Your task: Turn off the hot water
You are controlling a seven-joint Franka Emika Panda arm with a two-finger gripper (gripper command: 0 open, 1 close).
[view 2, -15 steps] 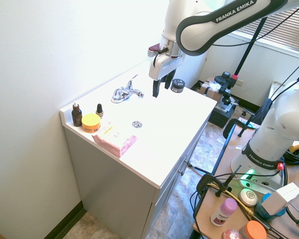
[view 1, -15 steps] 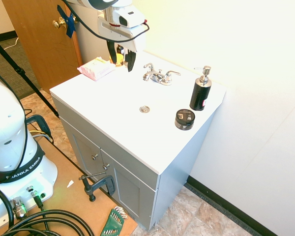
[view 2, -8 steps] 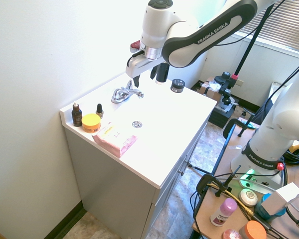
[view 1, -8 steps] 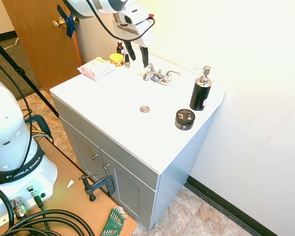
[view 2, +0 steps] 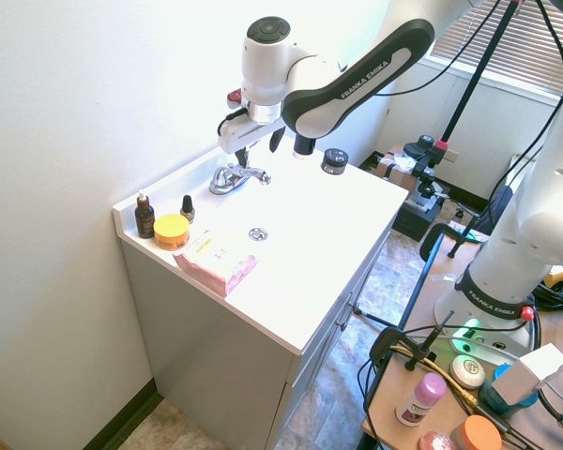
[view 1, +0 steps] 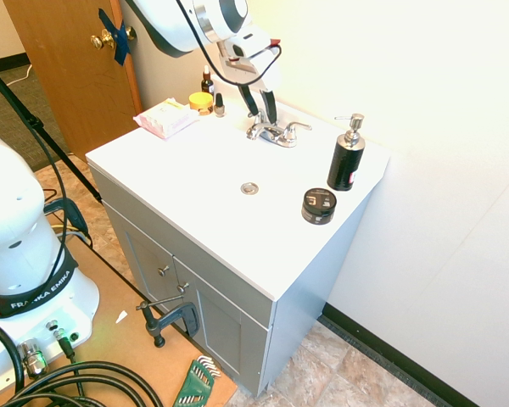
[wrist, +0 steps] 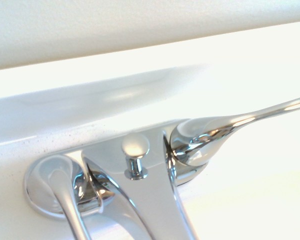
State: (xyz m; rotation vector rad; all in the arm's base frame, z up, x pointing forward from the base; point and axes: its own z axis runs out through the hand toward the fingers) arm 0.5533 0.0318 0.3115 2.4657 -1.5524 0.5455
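Observation:
The chrome two-handled faucet stands at the back of the white vanity top. No water shows. The hot water lever is the left one; in the wrist view it swings forward toward the camera, while the right lever points straight out sideways. My gripper hangs open just above the faucet's left side, its fingers pointing down with a gap between them. The second exterior view shows the gripper directly over the faucet. I cannot tell whether a finger touches the lever.
A black soap dispenser and a round black tin stand to the right of the faucet. A pink packet, a yellow jar and small dropper bottles sit at the left. The drain lies in front.
The gripper has travelled from over the left of the basin toward the wall and lowered onto the faucet's left side. The arm has swung round with it. Nothing on the counter moved.

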